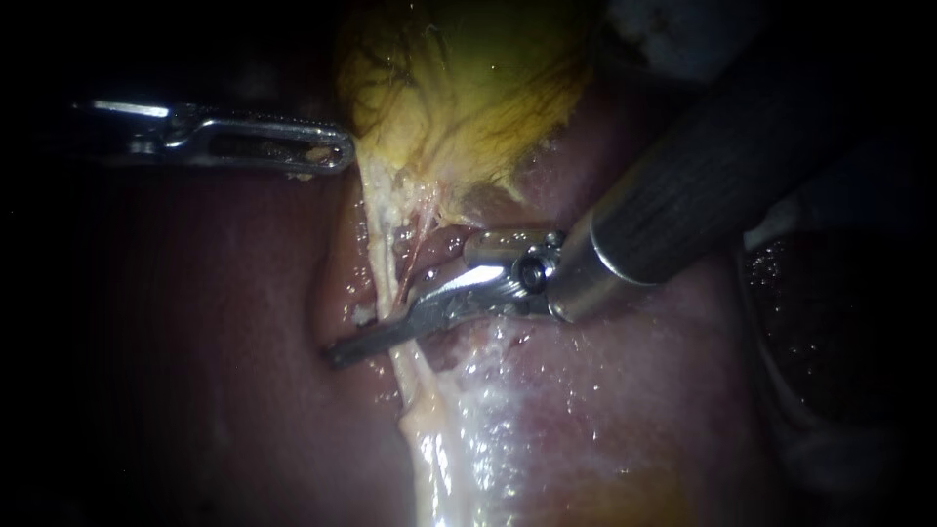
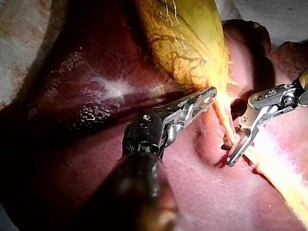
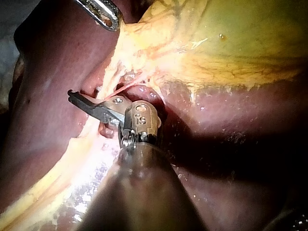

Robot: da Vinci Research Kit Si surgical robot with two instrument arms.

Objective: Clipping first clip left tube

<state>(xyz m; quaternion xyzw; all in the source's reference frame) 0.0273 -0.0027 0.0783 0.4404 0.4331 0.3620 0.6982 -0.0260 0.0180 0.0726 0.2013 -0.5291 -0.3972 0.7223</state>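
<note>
The yellow gallbladder (image 1: 459,88) hangs at the top of the endoscope view, with the dark red liver (image 1: 605,390) under it. From its neck the pale left tube (image 1: 383,249) runs down, and a thinner reddish strand (image 1: 418,244) lies just to its right. My left instrument (image 1: 337,154) comes in from the left, its jaws shut on the gallbladder's lower edge; the same grip shows from the left wrist (image 2: 208,97). My right instrument (image 1: 390,332) reaches in from the upper right. Its slim jaws lie across the left tube and look closed on it (image 2: 234,147) (image 3: 89,103).
The right instrument's thick dark shaft (image 1: 703,185) fills the upper right. Wet, shiny pale tissue (image 1: 468,429) runs downward below the jaws. A dark fold of liver (image 1: 830,322) lies at the far right.
</note>
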